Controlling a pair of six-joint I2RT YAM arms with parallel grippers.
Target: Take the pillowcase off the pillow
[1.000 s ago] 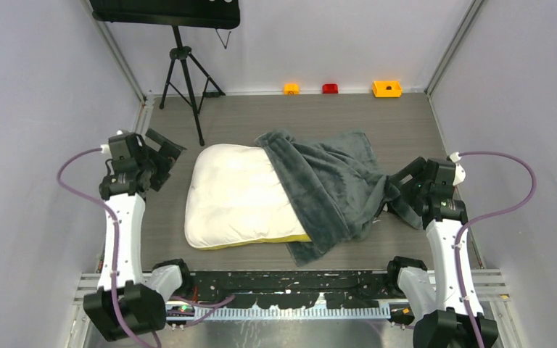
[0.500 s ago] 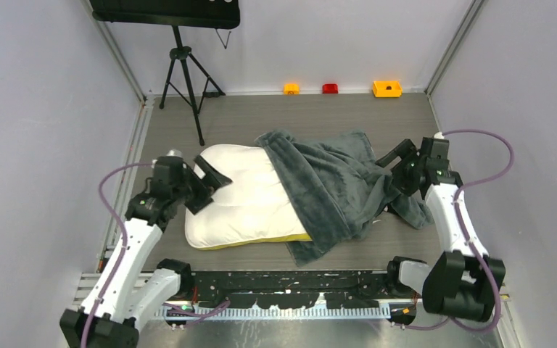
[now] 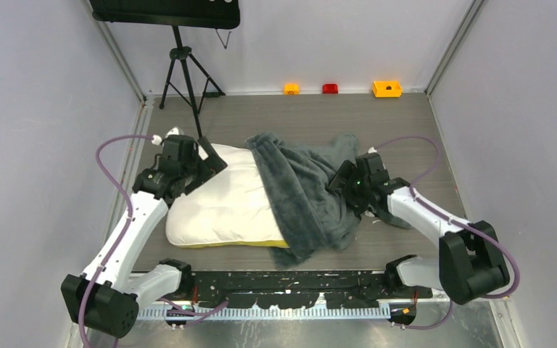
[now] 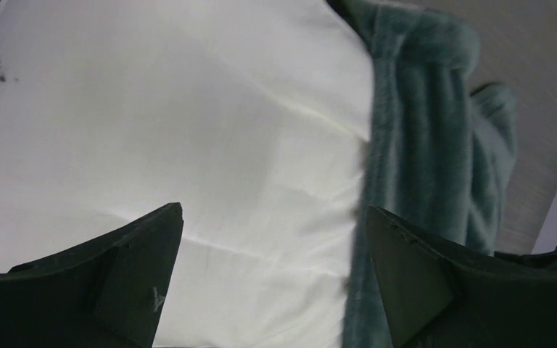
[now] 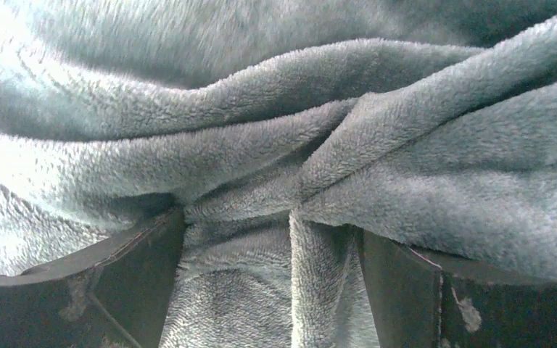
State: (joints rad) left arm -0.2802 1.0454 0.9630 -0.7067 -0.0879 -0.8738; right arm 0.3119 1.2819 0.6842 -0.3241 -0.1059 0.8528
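Pillow: Your white pillow (image 3: pixel 214 206) lies flat on the grey table (image 3: pixel 406 123). A yellow band runs along its near edge.
Pillowcase: The dark grey fuzzy pillowcase (image 3: pixel 301 192) covers the right end of the pillow. It spills past the pillow's near right corner onto the table in a floppy heap. The left part of the pillow is bare.
Left gripper: Your left gripper (image 3: pixel 210 161) is over the pillow's far left corner. Its fingers (image 4: pixel 130 283) stand wide apart with nothing held between them. Your left wrist view shows mostly bare white pillow under it. You cannot tell if it touches the pillow.
Right gripper: Your right gripper (image 3: pixel 339 181) is at the pillow's right side, pushed into the pillowcase. Its fingers (image 5: pixel 413 297) are wide apart. Thick folds of the fuzzy cloth fill the gap between them, but the fingers are not pinching it.
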